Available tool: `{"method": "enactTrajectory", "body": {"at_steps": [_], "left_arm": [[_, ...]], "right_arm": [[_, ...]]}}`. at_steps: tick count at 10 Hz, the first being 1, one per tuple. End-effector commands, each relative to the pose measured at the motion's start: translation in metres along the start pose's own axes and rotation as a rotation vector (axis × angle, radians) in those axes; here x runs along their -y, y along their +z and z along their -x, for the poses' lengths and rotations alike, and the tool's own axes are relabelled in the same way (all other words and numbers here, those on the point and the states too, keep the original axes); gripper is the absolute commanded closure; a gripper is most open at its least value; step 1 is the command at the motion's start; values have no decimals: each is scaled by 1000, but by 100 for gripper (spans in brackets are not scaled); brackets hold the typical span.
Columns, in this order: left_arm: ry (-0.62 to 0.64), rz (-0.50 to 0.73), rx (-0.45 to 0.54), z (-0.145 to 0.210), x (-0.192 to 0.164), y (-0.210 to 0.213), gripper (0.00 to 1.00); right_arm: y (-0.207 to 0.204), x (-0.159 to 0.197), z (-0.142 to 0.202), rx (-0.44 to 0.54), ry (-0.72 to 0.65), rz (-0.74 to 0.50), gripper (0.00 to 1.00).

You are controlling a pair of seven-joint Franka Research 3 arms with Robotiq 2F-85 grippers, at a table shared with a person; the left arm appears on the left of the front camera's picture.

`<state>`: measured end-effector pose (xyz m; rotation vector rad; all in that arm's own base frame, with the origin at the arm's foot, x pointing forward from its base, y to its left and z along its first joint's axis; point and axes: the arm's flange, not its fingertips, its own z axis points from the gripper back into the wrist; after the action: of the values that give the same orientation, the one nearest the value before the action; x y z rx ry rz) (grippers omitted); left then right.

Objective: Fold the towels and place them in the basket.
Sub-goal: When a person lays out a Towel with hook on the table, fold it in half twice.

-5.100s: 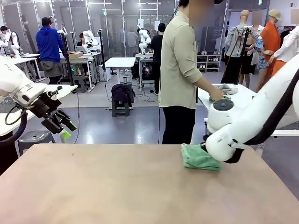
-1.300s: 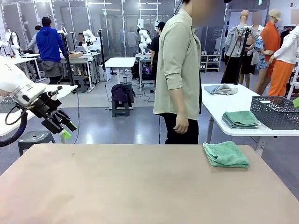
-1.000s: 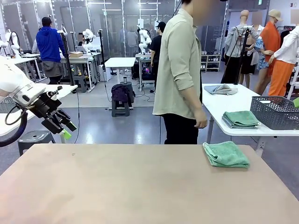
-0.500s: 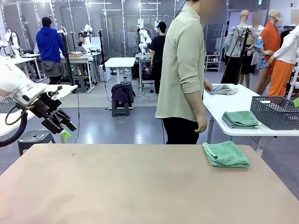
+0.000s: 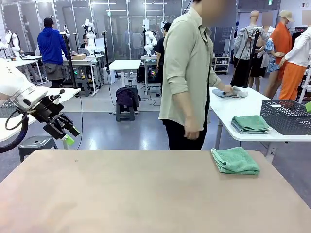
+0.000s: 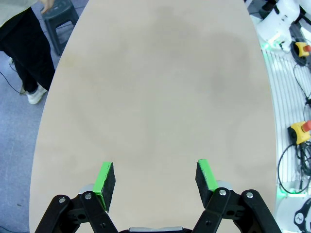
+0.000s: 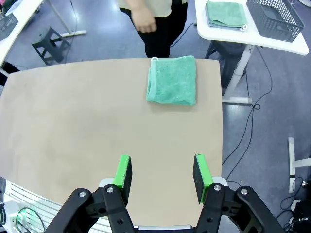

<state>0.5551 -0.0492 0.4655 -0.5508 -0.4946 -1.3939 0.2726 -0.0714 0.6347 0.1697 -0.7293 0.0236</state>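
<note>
A folded mint green towel lies on the tan table near its far right corner, and in the right wrist view this towel sits well ahead of my open right gripper, which hangs high over the table. A second folded green towel rests on the white side table beside the dark wire-mesh basket. My left gripper hovers open off the table's far left corner, nothing between its green pads. The cream-white towel is out of view.
A person stands at the far edge, one hand on a grey-blue cloth on the white side table. A grey stool stands off the left corner. The side table, green towel and basket lie beyond the right edge.
The right arm has drawn away from the green towel, which now lies slightly farther right. The person has turned and reached a hand to the grey-blue cloth. The left arm has stayed still.
</note>
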Motion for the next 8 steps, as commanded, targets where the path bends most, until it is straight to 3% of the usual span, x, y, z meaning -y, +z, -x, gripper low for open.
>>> {"method": "enactTrajectory", "body": {"at_steps": [1, 8], "left_arm": [[15, -6, -1, -2, 0, 0, 16], [15, -6, -1, -2, 0, 0, 16]], "right_arm": [[1, 0, 0, 3, 5, 1, 36], [1, 0, 0, 3, 5, 1, 36]]}}
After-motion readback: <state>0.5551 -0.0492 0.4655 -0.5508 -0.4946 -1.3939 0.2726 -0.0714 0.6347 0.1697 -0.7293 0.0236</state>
